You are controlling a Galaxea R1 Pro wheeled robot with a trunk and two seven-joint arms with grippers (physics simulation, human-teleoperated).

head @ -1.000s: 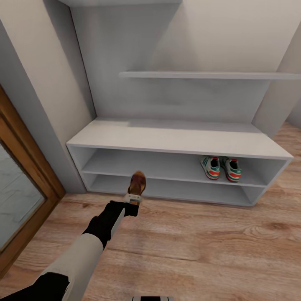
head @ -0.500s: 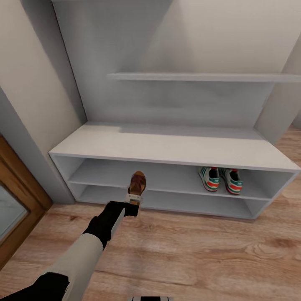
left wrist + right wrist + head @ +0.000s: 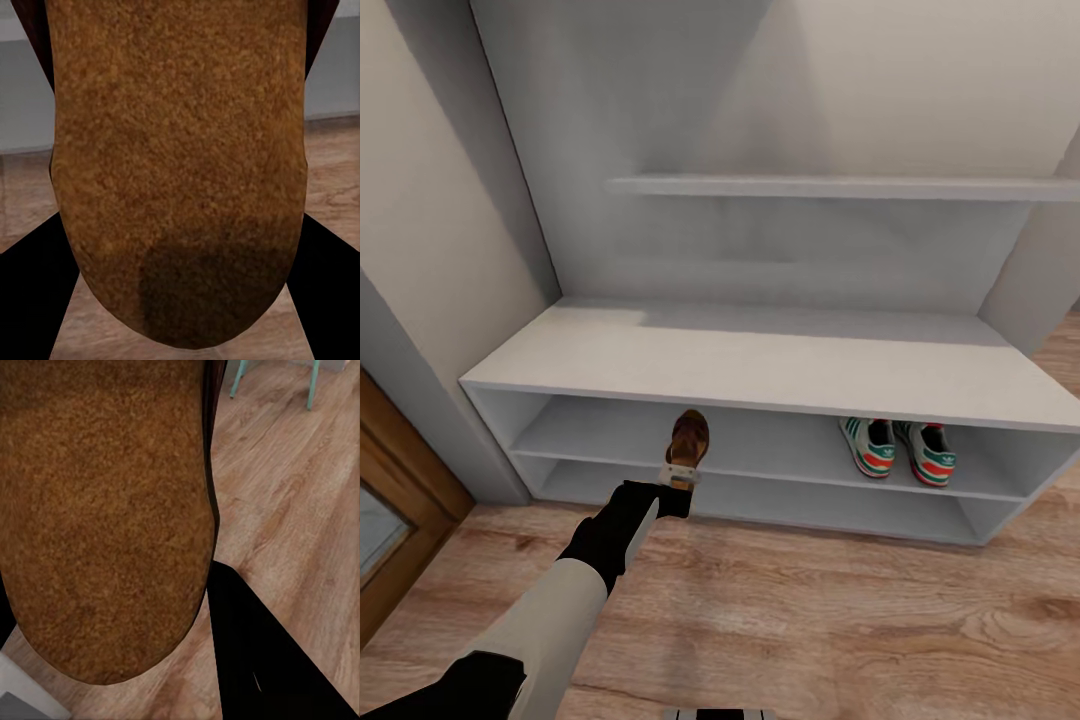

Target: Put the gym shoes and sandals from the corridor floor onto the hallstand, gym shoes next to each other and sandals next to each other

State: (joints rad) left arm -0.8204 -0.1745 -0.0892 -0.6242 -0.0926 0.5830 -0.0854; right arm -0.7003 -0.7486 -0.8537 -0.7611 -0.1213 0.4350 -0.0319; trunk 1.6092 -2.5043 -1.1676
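Camera shifted, sandal gripped (left end effector)

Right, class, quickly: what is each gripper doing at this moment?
Left gripper: shut on a brown leather open sandal.
Right gripper: shut on a second brown sandal, seen through its wrist camera.

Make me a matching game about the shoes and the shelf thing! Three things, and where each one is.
Things:
1. gym shoes
2. sandal
3. hallstand

Places:
A. held up by the left tool
B. standing against the wall on the wood floor
C. side by side in the upper shelf opening, at the right

Pairs: 1-C, 2-A, 3-B
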